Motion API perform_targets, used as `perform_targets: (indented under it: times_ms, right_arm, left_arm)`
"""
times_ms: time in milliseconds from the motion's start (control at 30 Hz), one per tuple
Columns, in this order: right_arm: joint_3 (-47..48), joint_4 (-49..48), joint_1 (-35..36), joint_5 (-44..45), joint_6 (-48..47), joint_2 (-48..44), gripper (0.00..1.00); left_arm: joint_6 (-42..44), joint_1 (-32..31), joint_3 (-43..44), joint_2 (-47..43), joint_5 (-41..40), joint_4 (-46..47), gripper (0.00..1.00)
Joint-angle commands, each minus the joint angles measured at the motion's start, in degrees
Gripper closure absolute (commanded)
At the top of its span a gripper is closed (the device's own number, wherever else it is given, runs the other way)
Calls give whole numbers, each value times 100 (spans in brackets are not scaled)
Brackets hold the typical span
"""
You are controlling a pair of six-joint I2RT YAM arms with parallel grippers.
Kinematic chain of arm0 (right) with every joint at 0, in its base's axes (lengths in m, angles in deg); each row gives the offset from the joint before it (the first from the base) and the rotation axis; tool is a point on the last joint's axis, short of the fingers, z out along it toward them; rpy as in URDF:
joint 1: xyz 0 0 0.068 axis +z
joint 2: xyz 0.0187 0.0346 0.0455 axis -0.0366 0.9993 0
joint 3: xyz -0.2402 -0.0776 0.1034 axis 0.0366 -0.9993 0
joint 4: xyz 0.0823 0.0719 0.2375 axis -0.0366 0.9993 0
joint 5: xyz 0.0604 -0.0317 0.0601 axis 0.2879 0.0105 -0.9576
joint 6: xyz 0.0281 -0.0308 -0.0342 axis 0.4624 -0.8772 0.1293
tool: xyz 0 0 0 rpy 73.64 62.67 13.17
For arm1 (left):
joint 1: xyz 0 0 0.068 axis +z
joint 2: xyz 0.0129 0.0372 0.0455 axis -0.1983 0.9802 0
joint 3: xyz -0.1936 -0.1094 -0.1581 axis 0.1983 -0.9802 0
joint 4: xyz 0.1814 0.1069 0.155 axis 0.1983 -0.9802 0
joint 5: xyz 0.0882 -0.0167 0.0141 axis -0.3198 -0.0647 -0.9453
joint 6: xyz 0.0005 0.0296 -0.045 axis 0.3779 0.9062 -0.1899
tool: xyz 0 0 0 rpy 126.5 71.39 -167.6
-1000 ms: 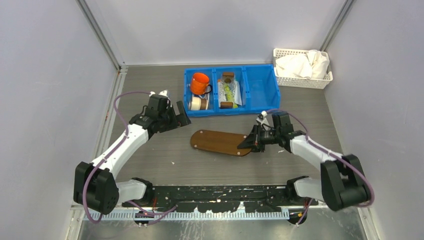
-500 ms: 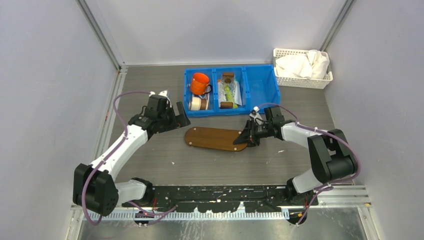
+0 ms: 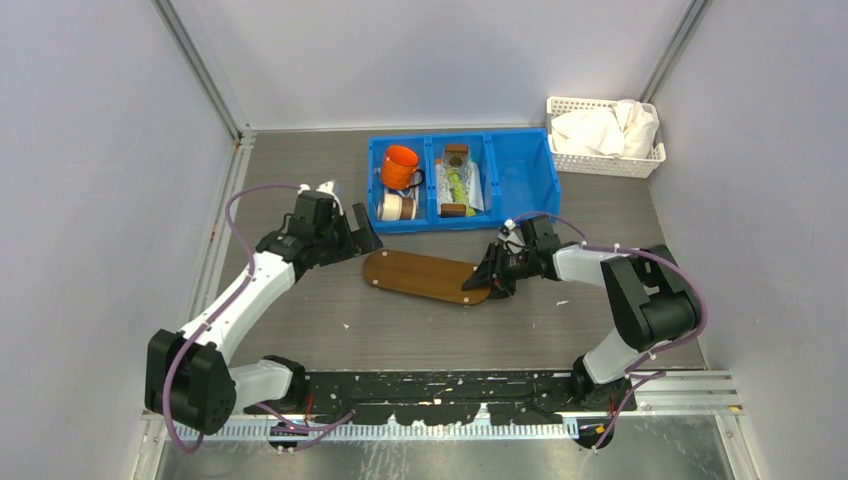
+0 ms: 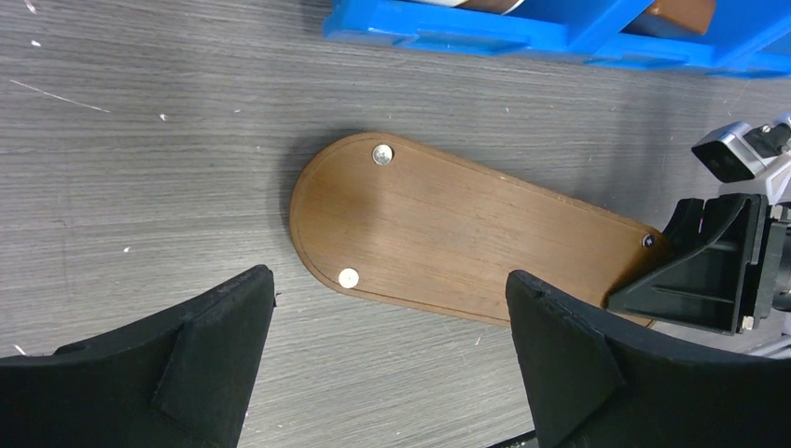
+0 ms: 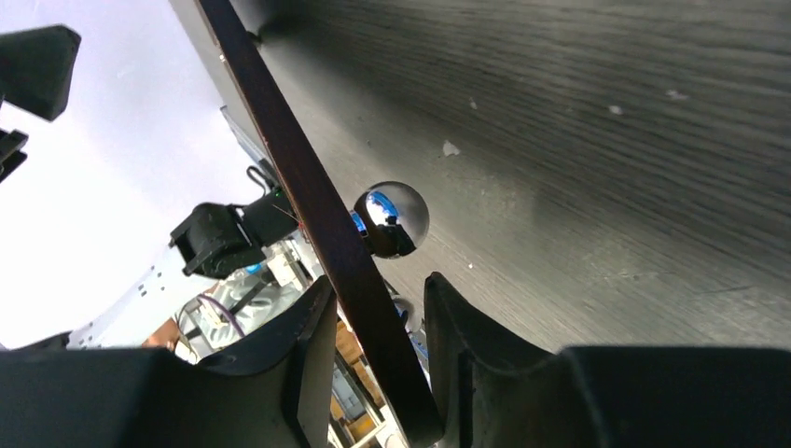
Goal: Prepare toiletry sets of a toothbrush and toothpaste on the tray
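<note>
- Top external — high, behind the arm bases, looking down over the whole table.
- Left wrist — above, facing nearly straight down on the tray, mid-range.
- Right wrist — very near and low, sighting along the tray's edge.
- Shared — tray in all three; bin edge in top and left wrist.
</note>
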Motion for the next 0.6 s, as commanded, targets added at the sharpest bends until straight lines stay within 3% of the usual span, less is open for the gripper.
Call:
perform_targets:
  times_ms: [0, 400, 567]
  right_arm:
    - [-225, 1301, -28, 3770, 264, 394, 69]
    - [0, 1430, -155, 4120, 354, 658, 57]
    - [80, 1679, -169, 4213, 280, 435, 28]
  left_arm:
    - [-158, 4, -115, -108, 165, 371, 5]
    - [-200, 4, -159, -108, 152, 448, 6]
    - [-184, -3, -176, -84, 134, 457, 6]
